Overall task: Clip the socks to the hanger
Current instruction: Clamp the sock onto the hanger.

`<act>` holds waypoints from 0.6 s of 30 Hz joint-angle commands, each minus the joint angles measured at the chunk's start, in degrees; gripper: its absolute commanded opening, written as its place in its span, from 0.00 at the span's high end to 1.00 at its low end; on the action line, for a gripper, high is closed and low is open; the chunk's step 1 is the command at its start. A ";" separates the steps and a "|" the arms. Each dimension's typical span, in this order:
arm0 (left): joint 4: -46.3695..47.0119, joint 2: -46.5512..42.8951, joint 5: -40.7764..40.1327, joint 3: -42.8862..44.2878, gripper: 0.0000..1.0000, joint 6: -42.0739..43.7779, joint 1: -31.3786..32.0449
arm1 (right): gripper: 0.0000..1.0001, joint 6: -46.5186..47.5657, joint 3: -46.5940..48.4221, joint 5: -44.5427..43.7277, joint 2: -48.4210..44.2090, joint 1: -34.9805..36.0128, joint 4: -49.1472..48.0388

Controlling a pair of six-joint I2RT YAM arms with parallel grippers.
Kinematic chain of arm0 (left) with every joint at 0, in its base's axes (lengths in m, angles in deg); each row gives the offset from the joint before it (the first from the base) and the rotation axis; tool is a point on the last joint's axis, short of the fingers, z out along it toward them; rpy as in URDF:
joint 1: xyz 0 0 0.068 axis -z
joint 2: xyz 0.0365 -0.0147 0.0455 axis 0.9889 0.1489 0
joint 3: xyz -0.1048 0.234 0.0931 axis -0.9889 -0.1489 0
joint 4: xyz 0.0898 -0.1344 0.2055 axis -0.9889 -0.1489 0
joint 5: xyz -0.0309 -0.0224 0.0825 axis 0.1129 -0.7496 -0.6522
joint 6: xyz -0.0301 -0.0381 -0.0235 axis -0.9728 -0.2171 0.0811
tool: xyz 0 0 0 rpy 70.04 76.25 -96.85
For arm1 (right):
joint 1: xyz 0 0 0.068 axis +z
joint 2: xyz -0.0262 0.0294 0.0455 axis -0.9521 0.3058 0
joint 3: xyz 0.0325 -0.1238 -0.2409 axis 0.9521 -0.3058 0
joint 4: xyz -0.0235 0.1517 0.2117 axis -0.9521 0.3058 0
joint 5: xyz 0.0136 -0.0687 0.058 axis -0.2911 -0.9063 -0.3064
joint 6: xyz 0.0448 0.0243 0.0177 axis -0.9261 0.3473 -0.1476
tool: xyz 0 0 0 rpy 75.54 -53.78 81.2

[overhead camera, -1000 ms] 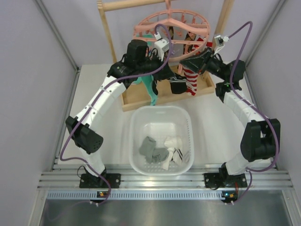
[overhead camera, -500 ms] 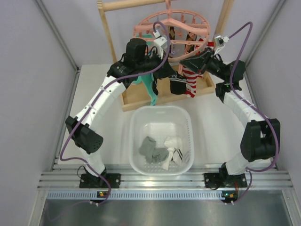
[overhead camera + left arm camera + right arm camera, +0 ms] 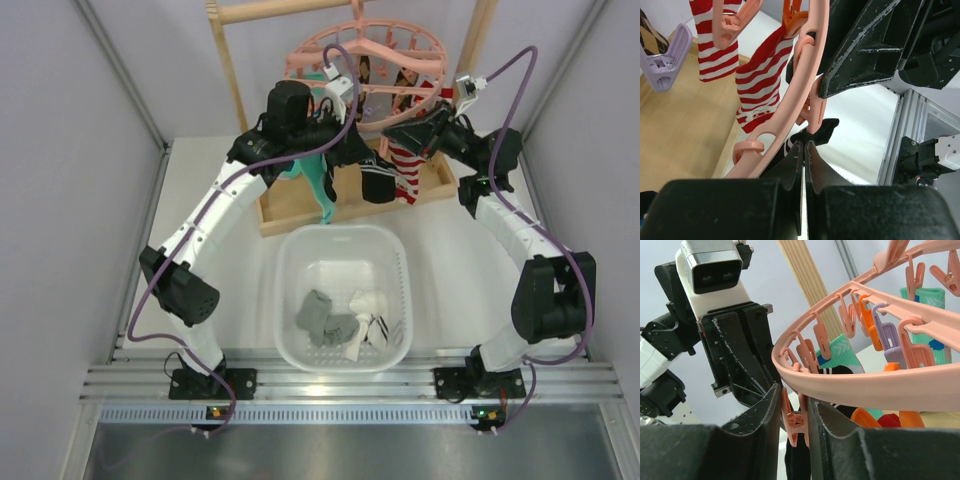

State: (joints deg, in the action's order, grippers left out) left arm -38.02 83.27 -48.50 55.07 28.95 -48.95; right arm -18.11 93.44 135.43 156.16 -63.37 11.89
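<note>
My left gripper (image 3: 804,143) is pressed together on the edge of a black sock (image 3: 823,131), with a small flap of cloth poking out past the tips. It sits just under a pink peg (image 3: 813,107) on the outer ring of the hanger (image 3: 794,102), at the back of the table. My right gripper (image 3: 794,395) is clamped on that same peg, one finger on each side. I cannot tell from either wrist view whether the peg's mouth is actually open.

The main risk, as I judge it, is a miss. So little cloth shows beyond my left tips that the peg may bite only the very edge, or nothing. Then the sock drops as soon as I let go.

The hanger hangs free, so any push from either arm could swing the ring and pull the peg away from the sock. My two grippers are also very close together here. A careless lift with the left could knock the right off the peg, and it would snap shut empty.
</note>
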 commanded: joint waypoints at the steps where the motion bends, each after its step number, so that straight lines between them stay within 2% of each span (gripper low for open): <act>1: 4.47 1.55 0.68 1.88 1.00 -1.56 -0.85 | 1.00 -0.56 1.11 2.43 -0.13 -0.12 -3.50; 18: 5.08 3.13 -0.46 1.88 1.00 -3.06 -0.76 | 1.00 -1.09 2.34 1.99 0.66 -0.03 -3.41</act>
State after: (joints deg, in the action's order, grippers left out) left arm -36.64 85.61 -47.50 55.14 27.18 -49.21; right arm -18.65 93.51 135.12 157.30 -63.55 12.21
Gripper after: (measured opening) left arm 0.024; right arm 0.235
